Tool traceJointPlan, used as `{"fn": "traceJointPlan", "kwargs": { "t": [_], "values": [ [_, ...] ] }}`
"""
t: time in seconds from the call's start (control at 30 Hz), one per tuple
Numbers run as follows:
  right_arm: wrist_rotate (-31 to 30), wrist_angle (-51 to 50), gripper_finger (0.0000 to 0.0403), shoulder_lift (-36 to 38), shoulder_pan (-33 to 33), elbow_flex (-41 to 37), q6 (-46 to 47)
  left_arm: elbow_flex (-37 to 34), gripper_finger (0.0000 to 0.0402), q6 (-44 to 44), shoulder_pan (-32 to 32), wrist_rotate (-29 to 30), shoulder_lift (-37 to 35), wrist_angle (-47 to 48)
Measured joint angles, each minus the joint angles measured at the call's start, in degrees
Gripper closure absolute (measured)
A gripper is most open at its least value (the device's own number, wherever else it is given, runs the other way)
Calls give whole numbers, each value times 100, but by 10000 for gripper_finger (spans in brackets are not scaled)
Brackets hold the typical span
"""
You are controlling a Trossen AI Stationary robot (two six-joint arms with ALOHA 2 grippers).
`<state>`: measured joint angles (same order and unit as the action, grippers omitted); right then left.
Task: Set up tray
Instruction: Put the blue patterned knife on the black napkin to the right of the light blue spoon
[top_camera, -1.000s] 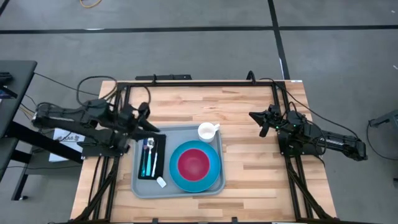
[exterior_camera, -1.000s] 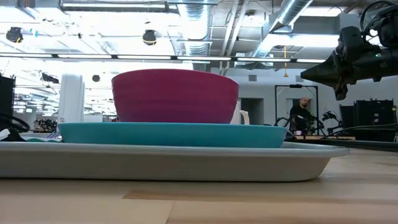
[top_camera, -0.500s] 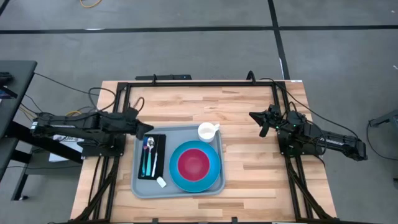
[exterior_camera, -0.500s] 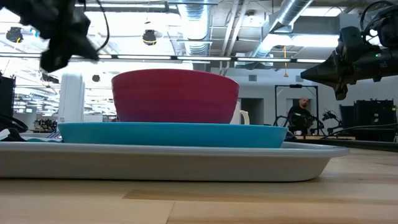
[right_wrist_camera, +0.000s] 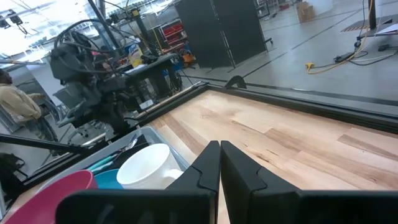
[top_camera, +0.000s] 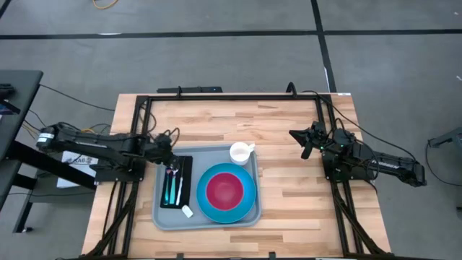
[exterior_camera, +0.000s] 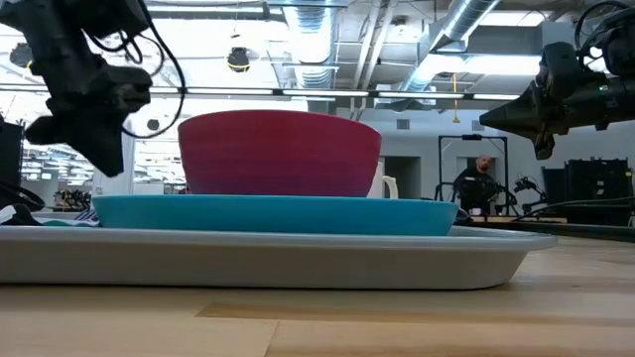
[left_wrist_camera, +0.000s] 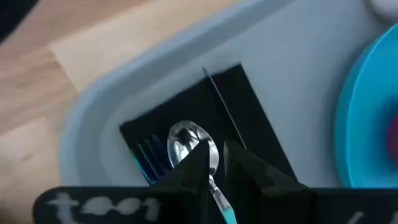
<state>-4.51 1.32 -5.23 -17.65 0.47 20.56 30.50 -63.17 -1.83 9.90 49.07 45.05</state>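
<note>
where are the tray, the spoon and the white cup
tray (top_camera: 209, 220), high view, on its bare floor near the front rim
spoon (left_wrist_camera: 189, 138), left wrist view, on its shiny bowl
white cup (top_camera: 240, 152), high view, on its round opening

The scene was viewed from straight overhead in the high view, where the whole worktop (top_camera: 303, 180) and both arms were taken in. From worktop height, the tray (exterior_camera: 298, 260) was seen edge-on and close in the low view, with the room behind it. The same tray (left_wrist_camera: 93, 118) was looked down on from very near in the left wrist view. The right wrist view was directed across the worktop toward the left arm (right_wrist_camera: 87, 68), with a white cup (right_wrist_camera: 149, 165) shared with the high view (top_camera: 240, 152).
</note>
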Motion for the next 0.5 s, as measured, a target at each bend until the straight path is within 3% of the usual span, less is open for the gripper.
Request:
{"fn": "traceJointPlan", "kwargs": {
  "t": [0.23,0.5],
  "values": [
    [0,0,397,0,0,0,0,2,365,279,-4,-579,970,-569],
    [0,0,398,0,0,1,0,152,365,647,-7,-650,1543,-553]
  ]
}}
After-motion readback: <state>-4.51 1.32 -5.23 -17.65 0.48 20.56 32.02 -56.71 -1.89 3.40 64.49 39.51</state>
